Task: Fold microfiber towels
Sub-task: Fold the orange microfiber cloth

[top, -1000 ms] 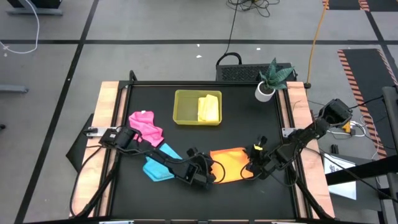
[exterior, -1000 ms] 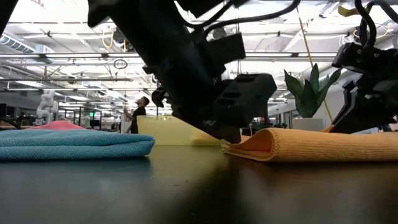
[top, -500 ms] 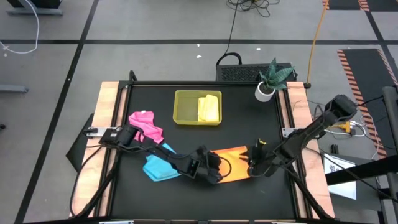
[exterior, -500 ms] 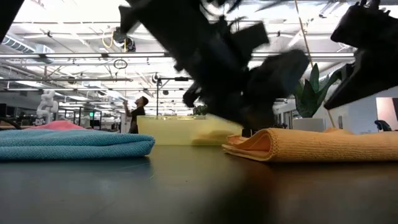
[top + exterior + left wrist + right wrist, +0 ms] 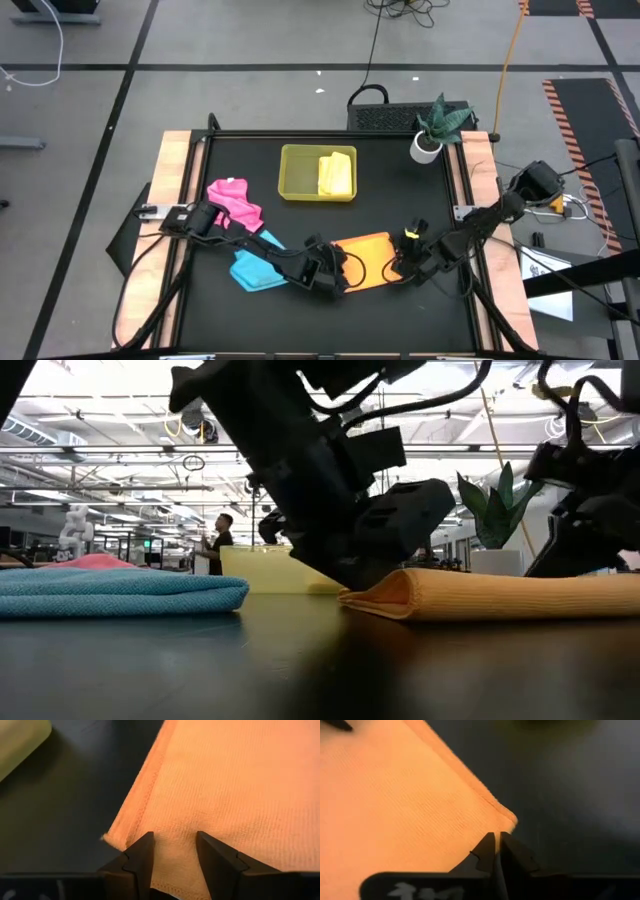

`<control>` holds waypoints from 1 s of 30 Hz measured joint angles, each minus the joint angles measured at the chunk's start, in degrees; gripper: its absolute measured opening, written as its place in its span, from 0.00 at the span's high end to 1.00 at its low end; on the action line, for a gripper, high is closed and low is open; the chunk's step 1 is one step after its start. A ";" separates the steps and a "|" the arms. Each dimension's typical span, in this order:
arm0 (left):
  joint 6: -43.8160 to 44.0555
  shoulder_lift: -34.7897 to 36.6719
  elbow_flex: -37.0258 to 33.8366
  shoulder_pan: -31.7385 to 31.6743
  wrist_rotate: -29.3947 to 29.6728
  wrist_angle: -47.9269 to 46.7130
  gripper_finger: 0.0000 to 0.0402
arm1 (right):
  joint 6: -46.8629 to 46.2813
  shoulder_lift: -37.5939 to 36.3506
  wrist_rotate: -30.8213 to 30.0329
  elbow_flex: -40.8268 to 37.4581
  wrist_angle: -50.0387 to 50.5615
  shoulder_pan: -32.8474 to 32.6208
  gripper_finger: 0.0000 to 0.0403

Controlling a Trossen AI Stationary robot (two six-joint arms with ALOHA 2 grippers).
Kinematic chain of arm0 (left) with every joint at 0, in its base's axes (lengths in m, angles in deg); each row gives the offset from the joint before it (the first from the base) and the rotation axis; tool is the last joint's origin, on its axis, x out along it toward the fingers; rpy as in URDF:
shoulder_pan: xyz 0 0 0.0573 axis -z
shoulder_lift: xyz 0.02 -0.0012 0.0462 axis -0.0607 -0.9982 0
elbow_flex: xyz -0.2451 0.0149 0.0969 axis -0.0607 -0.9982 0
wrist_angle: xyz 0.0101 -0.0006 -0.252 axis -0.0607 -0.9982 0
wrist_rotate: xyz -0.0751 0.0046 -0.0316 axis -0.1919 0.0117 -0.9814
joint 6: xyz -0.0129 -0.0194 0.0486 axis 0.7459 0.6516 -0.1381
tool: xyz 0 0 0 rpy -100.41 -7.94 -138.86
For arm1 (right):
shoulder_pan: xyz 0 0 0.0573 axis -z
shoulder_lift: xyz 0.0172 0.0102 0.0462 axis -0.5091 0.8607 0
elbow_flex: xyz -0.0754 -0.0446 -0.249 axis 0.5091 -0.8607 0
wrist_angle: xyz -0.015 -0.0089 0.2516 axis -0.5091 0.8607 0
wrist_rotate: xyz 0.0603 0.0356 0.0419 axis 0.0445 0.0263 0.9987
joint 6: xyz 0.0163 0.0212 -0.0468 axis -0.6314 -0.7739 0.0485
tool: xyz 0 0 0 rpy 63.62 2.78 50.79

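A: So, what changed?
B: Both arms dropped lower; the orange towel point(image 5: 365, 258) lies flatter on the desk point(image 5: 400, 200), near centre.
A: Orientation?
B: Long axis left-right, folded edge at the front. Ribbed, soft weave.
A: Grippers?
B: Left gripper point(image 5: 173, 851) open over its corner; right gripper point(image 5: 496, 851) pinched on the other corner.

No text, label, brand, number or sign can be read in any of the views; the faint pale marks on the right tool's body stay illegible.
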 joint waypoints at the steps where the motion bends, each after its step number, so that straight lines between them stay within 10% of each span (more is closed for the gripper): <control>1: 0.20 0.26 0.00 0.37 0.02 -0.14 0.62 | 0.24 -0.92 -0.66 0.00 -0.31 -0.57 0.97; 9: -2.61 1.73 0.57 1.98 1.27 5.92 0.62 | 8.74 -5.32 0.14 0.00 -13.16 -6.86 0.99; 14: -9.61 1.08 0.61 1.04 -7.73 13.63 0.62 | 13.94 -1.72 6.02 0.04 -23.88 -10.10 1.00; 30: -8.28 2.40 0.54 3.16 -10.58 4.28 0.62 | 7.89 4.41 11.65 -0.91 -26.79 -13.02 1.00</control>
